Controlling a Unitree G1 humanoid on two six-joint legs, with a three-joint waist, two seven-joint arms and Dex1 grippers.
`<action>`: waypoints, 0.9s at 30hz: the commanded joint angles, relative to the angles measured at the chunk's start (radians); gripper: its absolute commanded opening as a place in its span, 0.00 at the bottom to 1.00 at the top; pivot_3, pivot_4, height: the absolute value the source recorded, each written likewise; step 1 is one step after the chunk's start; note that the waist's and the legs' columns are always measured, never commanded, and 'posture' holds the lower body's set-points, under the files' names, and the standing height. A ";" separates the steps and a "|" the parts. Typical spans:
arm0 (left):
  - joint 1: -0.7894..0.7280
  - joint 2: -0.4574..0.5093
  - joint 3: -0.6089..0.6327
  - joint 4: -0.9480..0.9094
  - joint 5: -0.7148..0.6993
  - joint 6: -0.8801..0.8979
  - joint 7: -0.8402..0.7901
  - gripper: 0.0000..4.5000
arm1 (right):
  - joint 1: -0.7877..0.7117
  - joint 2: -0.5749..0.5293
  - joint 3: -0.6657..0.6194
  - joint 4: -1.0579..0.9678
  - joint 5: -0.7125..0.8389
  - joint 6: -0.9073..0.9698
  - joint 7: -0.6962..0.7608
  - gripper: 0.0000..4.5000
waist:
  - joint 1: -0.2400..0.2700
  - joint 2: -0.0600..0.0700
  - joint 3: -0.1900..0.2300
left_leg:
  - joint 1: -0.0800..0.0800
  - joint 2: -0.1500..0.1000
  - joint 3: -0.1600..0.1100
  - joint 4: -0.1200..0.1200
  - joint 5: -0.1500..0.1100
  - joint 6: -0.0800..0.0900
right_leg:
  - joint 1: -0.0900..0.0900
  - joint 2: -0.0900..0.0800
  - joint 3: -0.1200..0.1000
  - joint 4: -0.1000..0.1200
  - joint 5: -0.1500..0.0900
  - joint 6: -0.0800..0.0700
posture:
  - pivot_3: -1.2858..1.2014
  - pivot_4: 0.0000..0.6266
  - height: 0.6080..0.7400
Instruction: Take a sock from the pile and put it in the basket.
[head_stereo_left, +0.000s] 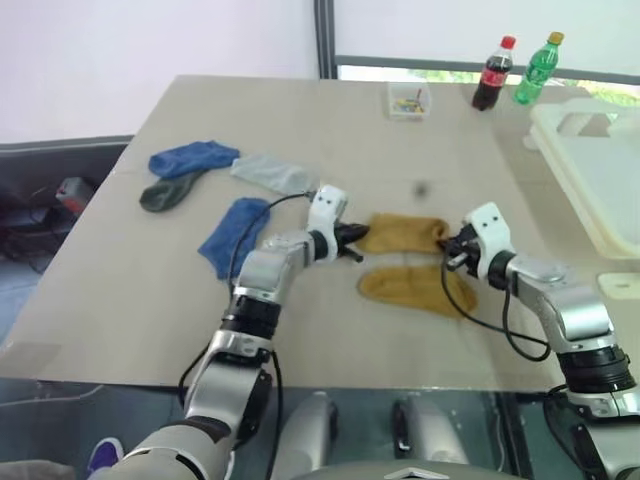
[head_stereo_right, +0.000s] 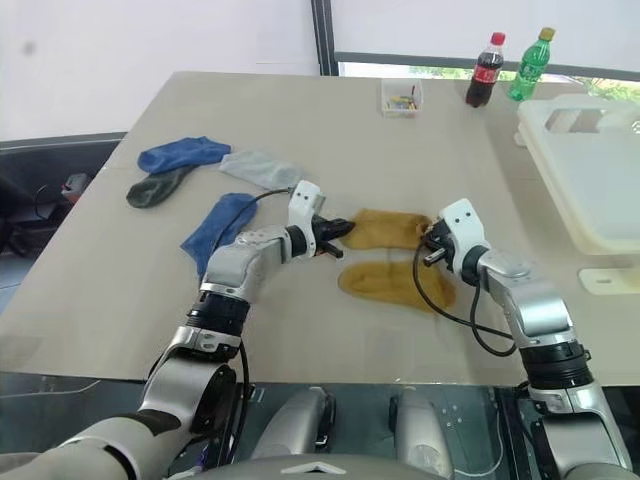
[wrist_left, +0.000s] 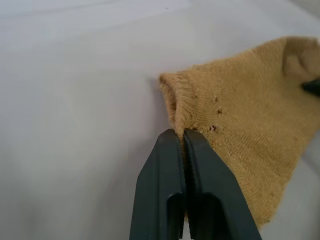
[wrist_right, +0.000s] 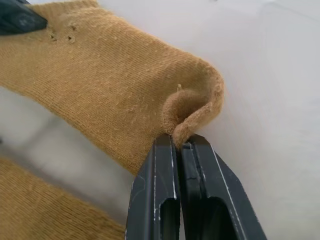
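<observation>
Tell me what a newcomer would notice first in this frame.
Both grippers pinch one mustard sock at mid-table: the left gripper is shut on one end, the right gripper on the other. A second mustard sock lies just nearer the robot, and the off-white basket waits at the table's right edge.

Light: bright, even daylight from window (head_stereo_left: 480, 30) behind | Shadows: soft, faint on the surface (head_stereo_left: 120, 300) | Glare: basket (head_stereo_left: 610, 180) nearly washed out | Focus: head views slightly soft; wrist views crisp on sock weave, blurring toward edges
</observation>
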 joint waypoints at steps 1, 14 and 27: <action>-0.011 0.033 0.050 -0.041 -0.057 0.041 -0.029 0.00 | -0.003 -0.014 -0.027 -0.032 0.000 -0.035 0.021 0.35 | -0.008 0.000 0.000 | 0.000 0.000 0.000 0.000 0.000 0.000 | 0.000 0.000 0.000 0.000 0.000 0.000 | 0.52 0.24 1.00; -0.102 0.338 0.154 -0.132 -0.189 0.251 -0.167 0.00 | 0.197 -0.134 -0.069 -0.264 0.001 -0.228 0.150 0.61 | -0.011 -0.001 0.001 | 0.000 0.001 0.000 -0.001 0.000 0.000 | -0.001 0.000 0.000 0.000 0.000 0.000 | 0.52 0.24 1.00; -0.498 0.069 -0.080 0.072 -0.195 0.557 -0.090 0.00 | 0.298 -0.096 -0.125 -0.405 0.012 -0.175 0.062 0.61 | 0.010 0.000 0.001 | 0.000 -0.001 -0.002 0.000 0.000 0.000 | 0.003 -0.001 -0.003 -0.002 -0.001 0.002 | 0.52 0.24 1.00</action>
